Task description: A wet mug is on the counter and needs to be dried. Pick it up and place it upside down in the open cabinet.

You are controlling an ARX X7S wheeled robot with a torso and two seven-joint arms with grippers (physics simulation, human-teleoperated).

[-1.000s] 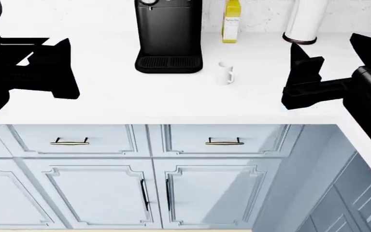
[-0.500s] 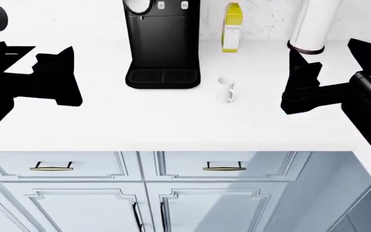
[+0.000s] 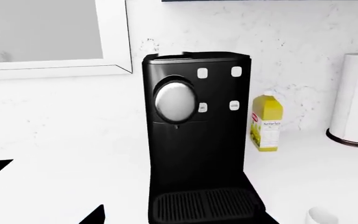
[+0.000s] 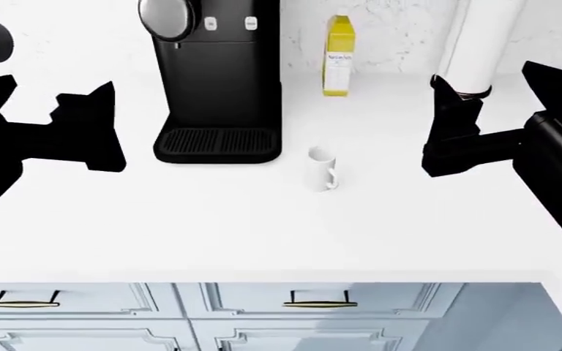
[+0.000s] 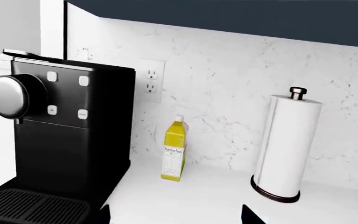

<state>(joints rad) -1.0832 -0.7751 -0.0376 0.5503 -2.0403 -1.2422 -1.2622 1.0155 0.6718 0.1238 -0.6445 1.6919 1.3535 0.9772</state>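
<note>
**Approach step: mug untouched, both arms held back**

Nearest the robot, pale blue drawers (image 4: pixel 310 300) with brass pulls sit under the front edge of the counter (image 4: pixel 261 234). Above that edge, the left gripper (image 4: pixel 91 128) hangs at one side and the right gripper (image 4: pixel 452 135) at the other, both clear of the worktop's middle. Each shows only as a black silhouette, so I cannot tell how wide either stands.

Between them, the mug (image 4: pixel 320 168) stands upright on the counter, well apart from both grippers, just in front of and beside the drip tray of the black coffee machine (image 4: pixel 217 80). Its handle seems to point to the right, a little toward the robot. Farther back, by the marbled wall, stand the yellow bottle (image 4: pixel 338 57) and the paper towel roll (image 4: pixel 476 44).

The task looks barely begun. Next, probably the right arm must reach in to the mug and close on its body, steering clear of the machine. No open cabinet is in view.
</note>
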